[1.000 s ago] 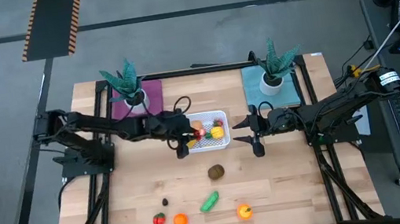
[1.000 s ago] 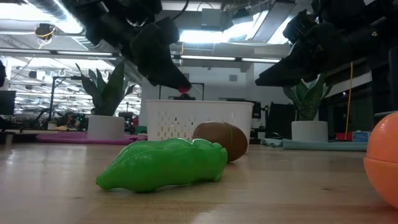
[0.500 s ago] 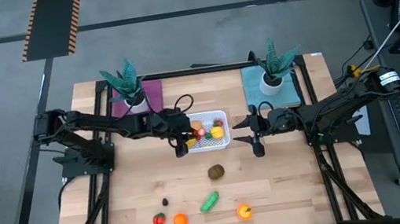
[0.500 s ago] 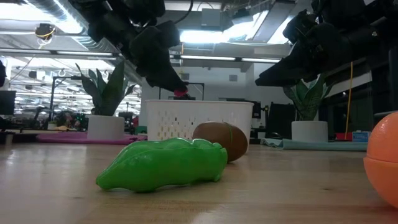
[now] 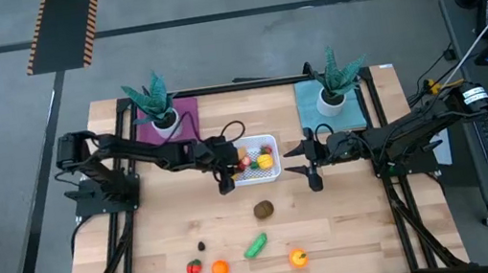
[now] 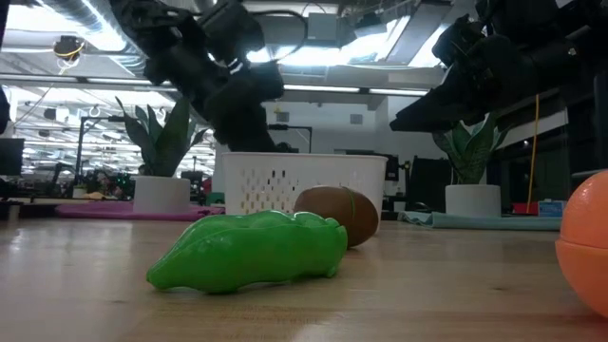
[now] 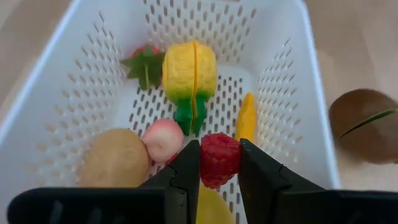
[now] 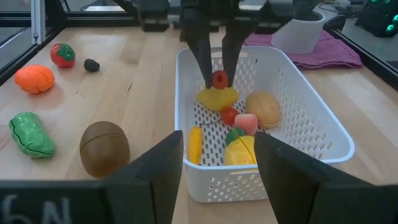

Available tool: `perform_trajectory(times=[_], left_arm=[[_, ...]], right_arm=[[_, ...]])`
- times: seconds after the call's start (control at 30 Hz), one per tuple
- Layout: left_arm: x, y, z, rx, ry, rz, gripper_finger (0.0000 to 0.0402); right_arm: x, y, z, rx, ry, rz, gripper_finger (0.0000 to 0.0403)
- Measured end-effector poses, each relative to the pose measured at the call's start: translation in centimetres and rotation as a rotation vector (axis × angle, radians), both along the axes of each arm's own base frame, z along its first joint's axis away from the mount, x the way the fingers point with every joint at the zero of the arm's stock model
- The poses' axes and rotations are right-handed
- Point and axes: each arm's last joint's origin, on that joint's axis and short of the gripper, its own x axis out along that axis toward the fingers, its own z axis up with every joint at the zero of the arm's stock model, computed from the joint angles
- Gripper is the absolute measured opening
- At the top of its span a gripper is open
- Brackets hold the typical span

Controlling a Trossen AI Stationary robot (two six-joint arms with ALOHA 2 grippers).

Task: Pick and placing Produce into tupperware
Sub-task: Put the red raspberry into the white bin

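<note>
The white tupperware stands mid-table and holds several produce pieces, among them a yellow pineapple and a tan potato. My left gripper reaches down into it from the left, shut on a red raspberry. My right gripper waits open just right of the tupperware, touching nothing. On the near table lie a brown kiwi, a green piece, an orange, a red piece and a yellow-orange piece. My left gripper pinches the raspberry's two sides between its two fingertips. The fingers slant down from the table's left into the tupperware. The raspberry sits at their free ends, just over a yellow piece; whether it touches that piece I cannot tell.
Two potted plants stand on a purple mat and a teal mat along the far edge. A small dark piece lies near the red one. Bare wood shows between the tupperware and the near row of produce.
My left gripper has sunk into the tupperware with the raspberry still pinched; in the low view the berry has dropped from above the rim to behind the wall. My right gripper has kept still.
</note>
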Motion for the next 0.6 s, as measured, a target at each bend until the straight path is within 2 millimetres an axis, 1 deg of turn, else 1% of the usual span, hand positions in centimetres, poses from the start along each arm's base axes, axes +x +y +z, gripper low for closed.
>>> perform_trajectory(times=[0.1,0.5,0.6], left_arm=[[0.08,0.01,-0.42,-0.001,0.015,0.0,0.0079],[0.36,-0.1,0.05,0.004,-0.035,-0.004,0.0091],[0.49,-0.36,0.19,0.021,-0.053,-0.027,0.0101]], right_arm=[[0.0,0.0,0.0,-0.001,0.0,0.0,0.02],[0.0,0.0,-0.01,-0.001,0.001,0.0,0.02],[-0.02,-0.01,-0.06,-0.002,0.007,0.0,0.02]])
